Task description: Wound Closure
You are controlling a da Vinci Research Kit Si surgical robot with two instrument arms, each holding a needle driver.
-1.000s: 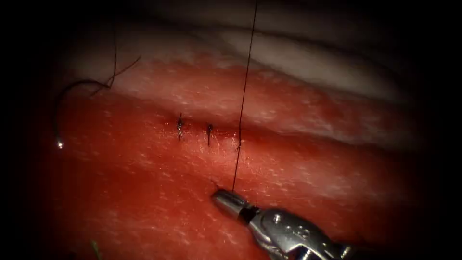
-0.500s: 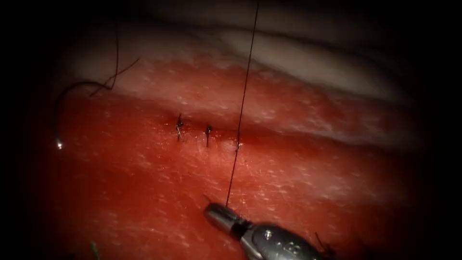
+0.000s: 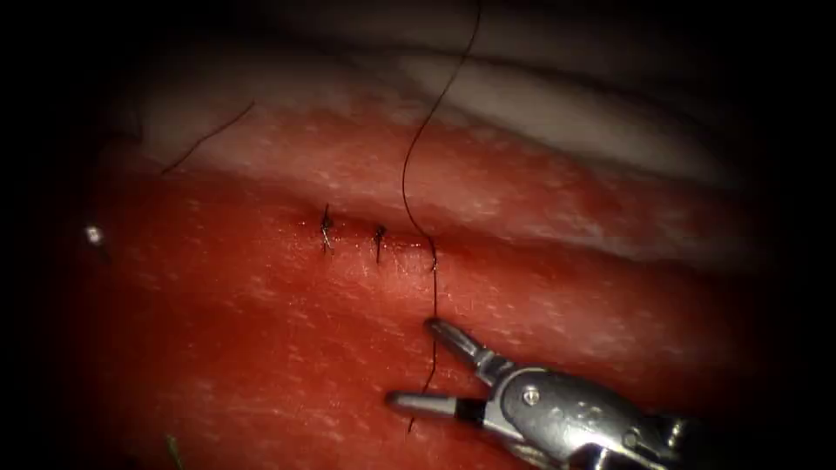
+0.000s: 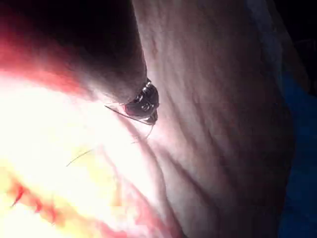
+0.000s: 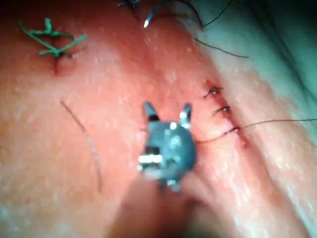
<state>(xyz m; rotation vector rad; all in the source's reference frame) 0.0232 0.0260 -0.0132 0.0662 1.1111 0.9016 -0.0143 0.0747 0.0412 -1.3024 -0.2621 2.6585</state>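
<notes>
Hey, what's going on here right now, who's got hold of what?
The right pincer is open and holds nothing. Half a second ago it was shut on the thread near the tissue; now the strand hangs slack between its spread jaws. That thread comes out of the cut just right of two finished stitches. The needle hangs by its thread above the tissue, not in it. The left pincer is up near pale tissue; its jaws are hard to read.

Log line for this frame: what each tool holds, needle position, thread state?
right tool: open, holds nothing | left tool: jaws unclear | thread: slack, runs from third stitch | needle: hanging by its thread, left of cut
</notes>
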